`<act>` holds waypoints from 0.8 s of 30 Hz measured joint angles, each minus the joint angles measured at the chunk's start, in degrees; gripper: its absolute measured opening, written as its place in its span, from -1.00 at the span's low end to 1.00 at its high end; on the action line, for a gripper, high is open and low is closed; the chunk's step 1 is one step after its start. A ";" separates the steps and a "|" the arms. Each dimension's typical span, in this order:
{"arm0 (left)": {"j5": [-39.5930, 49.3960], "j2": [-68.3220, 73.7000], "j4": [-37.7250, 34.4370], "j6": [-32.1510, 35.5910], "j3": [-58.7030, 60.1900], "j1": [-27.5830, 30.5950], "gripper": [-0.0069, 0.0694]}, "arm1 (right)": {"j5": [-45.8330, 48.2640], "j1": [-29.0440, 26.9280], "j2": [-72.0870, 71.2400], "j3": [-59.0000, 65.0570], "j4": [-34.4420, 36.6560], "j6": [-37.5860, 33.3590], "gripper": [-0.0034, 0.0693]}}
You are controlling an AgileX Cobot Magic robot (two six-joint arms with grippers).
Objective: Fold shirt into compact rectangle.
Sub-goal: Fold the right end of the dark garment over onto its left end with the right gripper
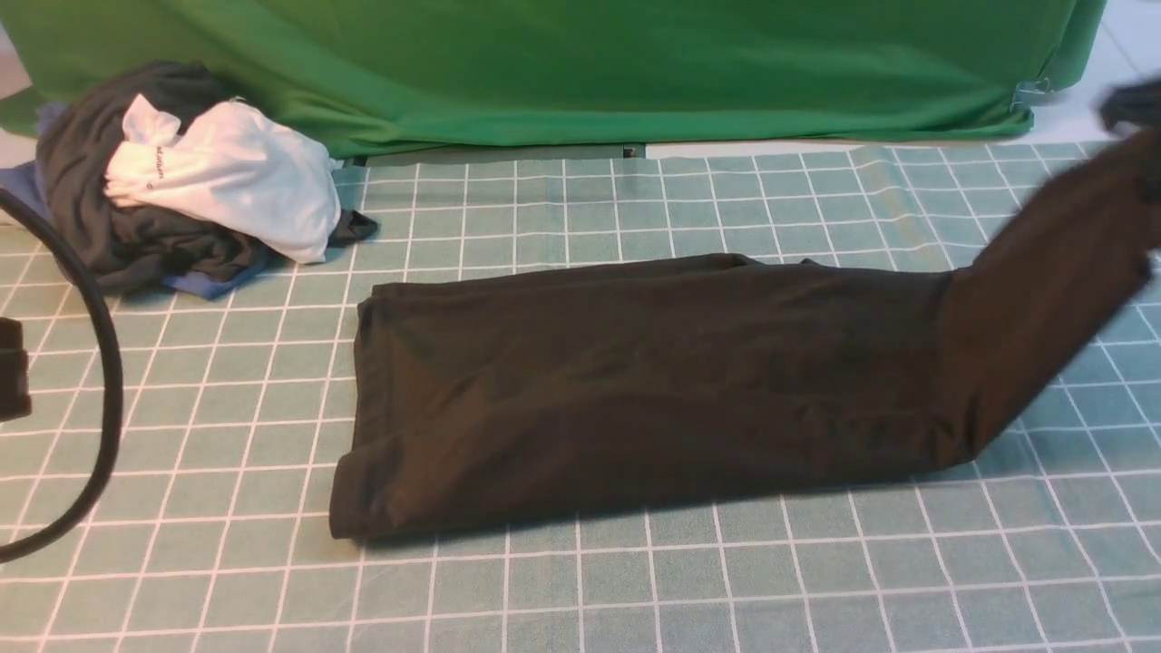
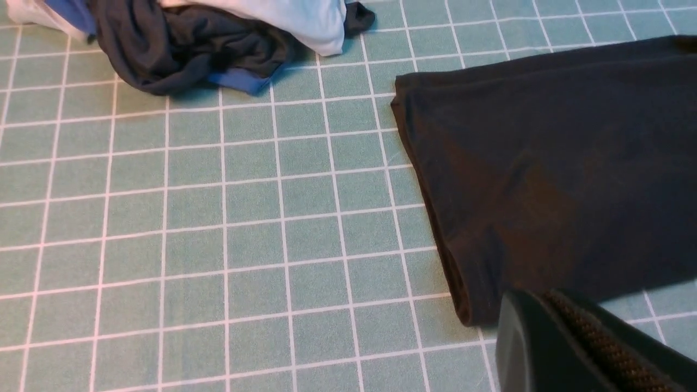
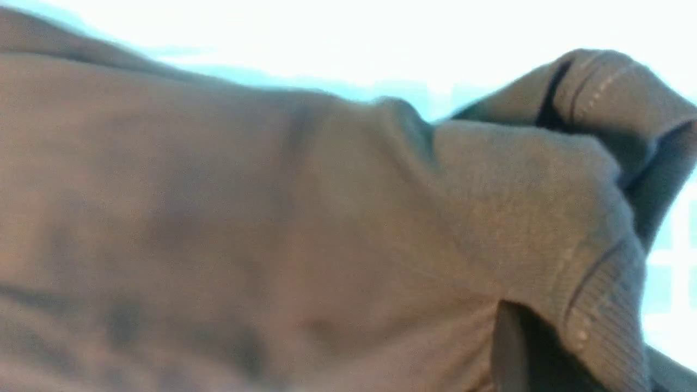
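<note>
Shirt [image 1: 653,390], black and folded into a long band, is laid on the bench [image 1: 580,589], long axis left to right; its right end is raised, clamped in the closed right tool [image 1: 1145,127]. Left tool [image 2: 544,326] is closed, empty.

Black shirt [image 1: 635,390] — teal tablecloth [image 1: 227,408], white grid lines — green backdrop [image 1: 590,63].

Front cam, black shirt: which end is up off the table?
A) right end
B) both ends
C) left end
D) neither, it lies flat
A: the black shirt slopes up off the checked cloth at its right end, rising towards the top right corner of the front view, while its left end lies flat.
</note>
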 joint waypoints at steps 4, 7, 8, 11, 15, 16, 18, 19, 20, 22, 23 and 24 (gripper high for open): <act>-1.57 0.00 -0.94 0.01 1.30 0.00 -0.78 | 0.07 9.63 0.01 -3.38 0.05 4.02 -0.85; -2.19 0.00 -2.43 0.01 2.55 0.00 -0.78 | -1.62 17.97 0.85 -4.71 0.05 7.31 -0.85; -2.33 0.00 -3.20 0.01 2.86 0.00 -0.78 | -2.99 21.05 1.64 -4.97 0.05 9.14 -0.85; -2.55 0.00 -4.28 0.01 3.23 0.00 -0.78 | -5.77 26.60 3.44 -5.05 0.96 11.81 -0.85; -2.64 0.00 -4.54 0.01 3.59 0.00 -0.78 | -12.03 34.20 8.30 -5.05 6.51 13.96 -0.85; -2.64 0.00 -4.54 0.01 3.65 0.00 -0.78 | -12.68 34.49 8.78 -5.05 6.74 14.09 -0.85; -2.64 0.00 -4.54 0.01 3.64 0.00 -0.78 | -16.00 37.44 11.39 -5.05 9.29 14.35 -0.85; -2.64 0.00 -4.54 0.01 3.64 0.00 -0.78 | -16.99 38.24 12.54 -5.05 10.00 14.59 -0.85; -2.64 0.00 -4.54 0.01 3.64 0.00 -0.78 | -17.64 38.62 13.00 -5.05 10.32 14.65 -0.85; -2.64 0.00 -4.54 0.06 3.64 0.00 -0.78 | -20.23 40.52 15.60 -5.05 11.67 15.03 -0.83; -2.64 0.00 -4.54 0.06 3.64 0.00 -0.78 | -21.74 41.43 16.81 -5.05 12.36 15.20 -0.79; -2.64 0.00 -4.54 0.06 3.64 0.00 -0.78 | -22.84 41.81 17.59 -5.05 12.74 15.27 -0.77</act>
